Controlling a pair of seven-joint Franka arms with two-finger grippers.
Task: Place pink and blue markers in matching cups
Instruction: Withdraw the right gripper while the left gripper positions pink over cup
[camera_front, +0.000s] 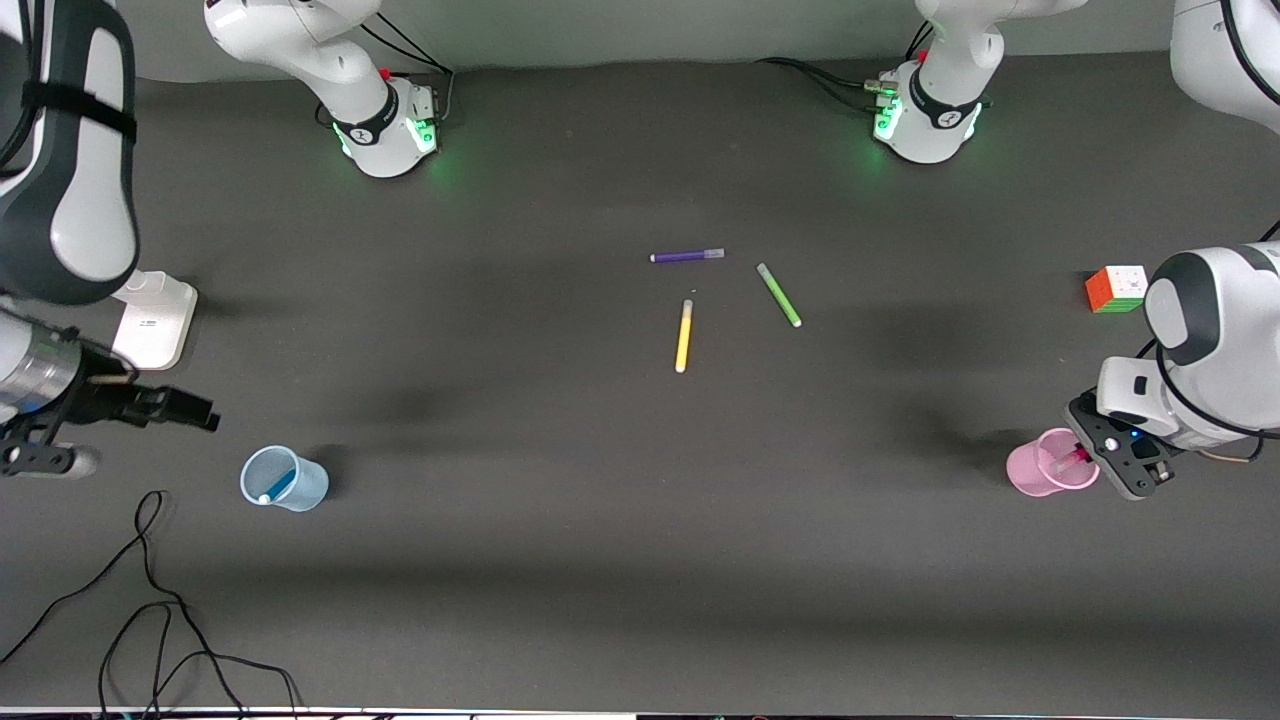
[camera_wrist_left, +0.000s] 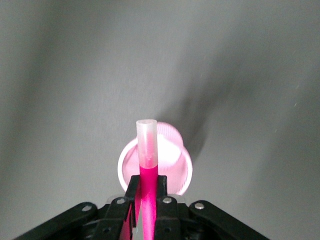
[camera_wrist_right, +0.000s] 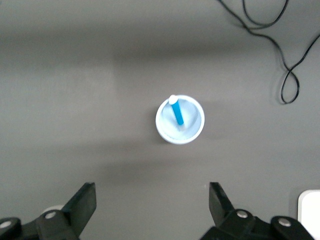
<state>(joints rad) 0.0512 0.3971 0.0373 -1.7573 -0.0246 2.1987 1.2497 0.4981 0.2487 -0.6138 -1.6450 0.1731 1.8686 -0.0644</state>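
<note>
Two arms reach over the dark bench (camera_front: 600, 560). At the right edge of the front frame, the left gripper (camera_front: 1085, 457) hangs over the pink cup (camera_front: 1045, 468), its fingers (camera_wrist_left: 133, 192) pinching the pink marker (camera_wrist_left: 148, 175), whose pale cap points down into the cup's mouth. At the left edge, the right gripper (camera_front: 200, 415) hovers above the bench just up-frame of the blue cup (camera_front: 285, 480), fingers (camera_wrist_right: 85, 202) spread wide with nothing between them. That cup, in the lower left, stands upright with the blue marker (camera_front: 277, 488) leaning inside it. Near the frame's centre lie a green pen (camera_front: 779, 295), a yellow pen (camera_front: 684, 336) and a purple pen (camera_front: 687, 256), all apart from each other. A colour cube (camera_front: 1116, 289) sits at the right edge
</note>
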